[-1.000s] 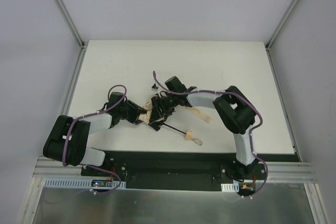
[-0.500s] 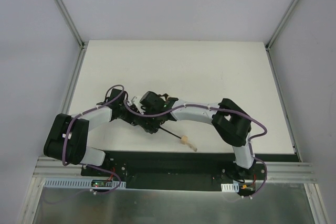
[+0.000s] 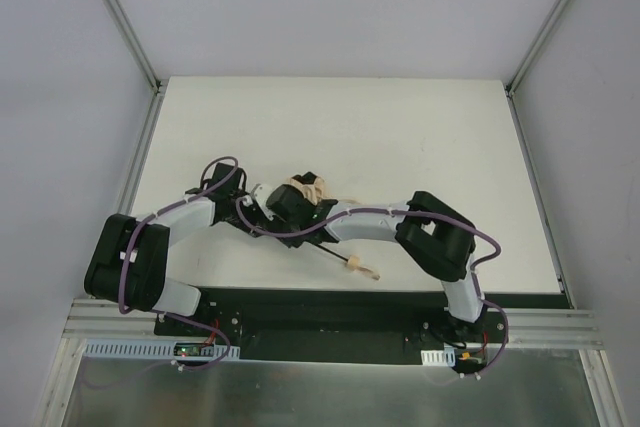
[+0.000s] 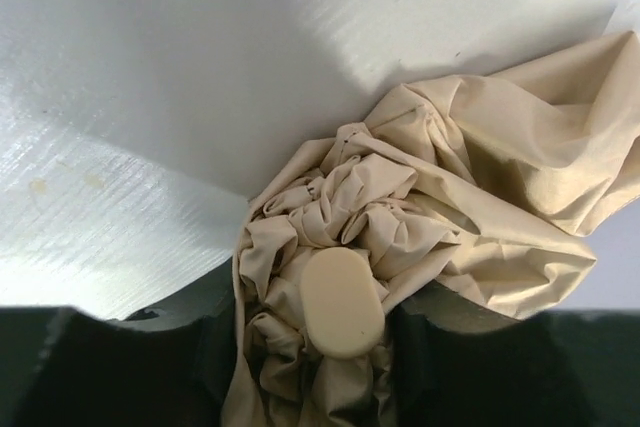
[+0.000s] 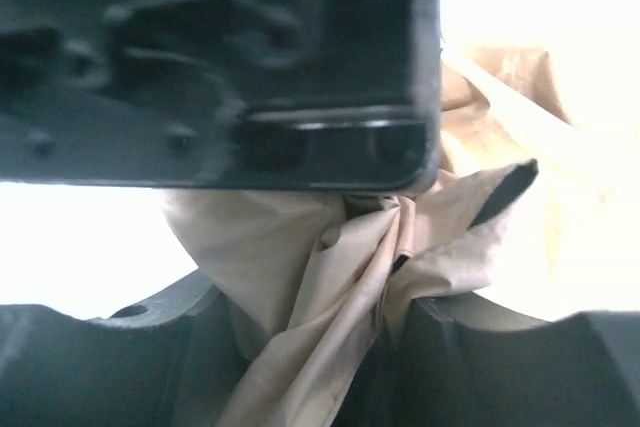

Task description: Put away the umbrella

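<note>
Umbrella (image 3: 305, 190) lies bunched toward worktop (image 3: 400, 127) near edge, shaft (image 3: 325, 250) running right & nearward to knob (image 3: 360, 268). L hand (image 4: 320, 347) grips canopy wad. R hand (image 5: 320, 347) straddles fabric, clamp can't tell; R arm nearer knob.

Umbrella (image 3: 308, 187) mostly hidden under arms (image 3: 370, 222)

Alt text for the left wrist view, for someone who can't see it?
The beige fabric umbrella, crumpled into a bunch around a pale oval cap, sits clamped between the dark fingers of the left gripper at the bottom edge. Behind it lies the white table.
</note>
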Tool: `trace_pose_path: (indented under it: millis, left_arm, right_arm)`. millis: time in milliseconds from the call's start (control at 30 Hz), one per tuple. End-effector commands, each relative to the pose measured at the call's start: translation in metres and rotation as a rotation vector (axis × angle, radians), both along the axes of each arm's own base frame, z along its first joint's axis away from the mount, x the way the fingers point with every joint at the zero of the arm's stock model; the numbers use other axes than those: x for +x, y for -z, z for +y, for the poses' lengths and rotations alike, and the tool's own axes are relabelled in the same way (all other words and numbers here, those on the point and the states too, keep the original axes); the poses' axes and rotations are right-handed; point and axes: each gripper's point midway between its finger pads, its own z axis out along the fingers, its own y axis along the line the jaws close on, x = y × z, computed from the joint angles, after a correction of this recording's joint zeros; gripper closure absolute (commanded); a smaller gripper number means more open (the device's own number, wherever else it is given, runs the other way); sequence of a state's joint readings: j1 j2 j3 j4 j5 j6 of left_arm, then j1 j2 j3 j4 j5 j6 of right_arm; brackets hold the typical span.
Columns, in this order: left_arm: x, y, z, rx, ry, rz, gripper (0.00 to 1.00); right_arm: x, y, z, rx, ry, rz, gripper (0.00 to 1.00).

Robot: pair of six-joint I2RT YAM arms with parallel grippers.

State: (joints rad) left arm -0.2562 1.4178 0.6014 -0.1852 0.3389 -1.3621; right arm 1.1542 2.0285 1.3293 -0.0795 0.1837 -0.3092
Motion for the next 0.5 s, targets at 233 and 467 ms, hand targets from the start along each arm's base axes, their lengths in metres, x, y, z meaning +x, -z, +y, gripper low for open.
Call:
trace_pose_path:
  millis: [233, 467]
  left_arm:
    - [0.003, -0.015, 0.012, 0.061, 0.141, -0.162, 0.01]
    - [-0.003, -0.001, 0.002, -0.025, 0.113, -0.186, 0.01]
  right_arm:
    - [-0.062, 0.045, -0.041, 0.209, -0.002, 0.851, 1.00]
    - [-0.061, 0.028, -0.016, 0.418, 0.054, 1.180, 1.00]
